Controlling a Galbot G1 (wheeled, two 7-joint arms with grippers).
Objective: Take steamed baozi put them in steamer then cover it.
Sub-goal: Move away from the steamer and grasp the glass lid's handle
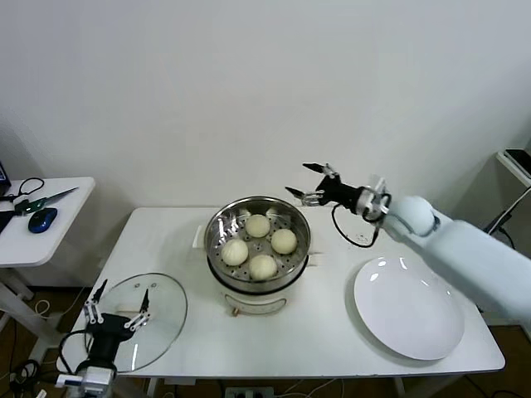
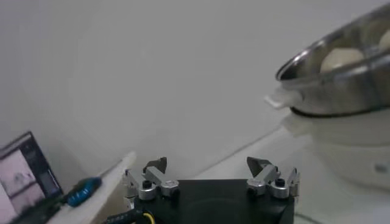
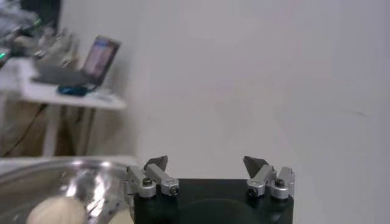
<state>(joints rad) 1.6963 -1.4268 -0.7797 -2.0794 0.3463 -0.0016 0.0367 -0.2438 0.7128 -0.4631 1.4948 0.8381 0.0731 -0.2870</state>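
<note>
Four steamed baozi (image 1: pixel 258 225) (image 1: pixel 284 240) (image 1: pixel 235 252) (image 1: pixel 263 266) are counted inside one steamer (image 1: pixel 217 235); one cover (image 1: pixel 168 311) is seen on one white table (image 1: pixel 332 323); one white plate (image 1: pixel 408 308) is counted; two grippers are seen, the left gripper (image 1: pixel 117 306) and the right gripper (image 1: pixel 304 180); one side table (image 1: pixel 66 217) is seen, on which one pair of scissors (image 1: pixel 37 200) and one blue mouse (image 1: pixel 42 219) are counted.

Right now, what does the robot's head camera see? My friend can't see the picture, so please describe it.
Four steamed baozi sit inside the uncovered steamer at the middle of a white table. The right gripper hangs open beside the steamer's far rim, behind and to the left of an empty white plate. The glass cover lies at the table's left corner, with the open left gripper over it.
</note>
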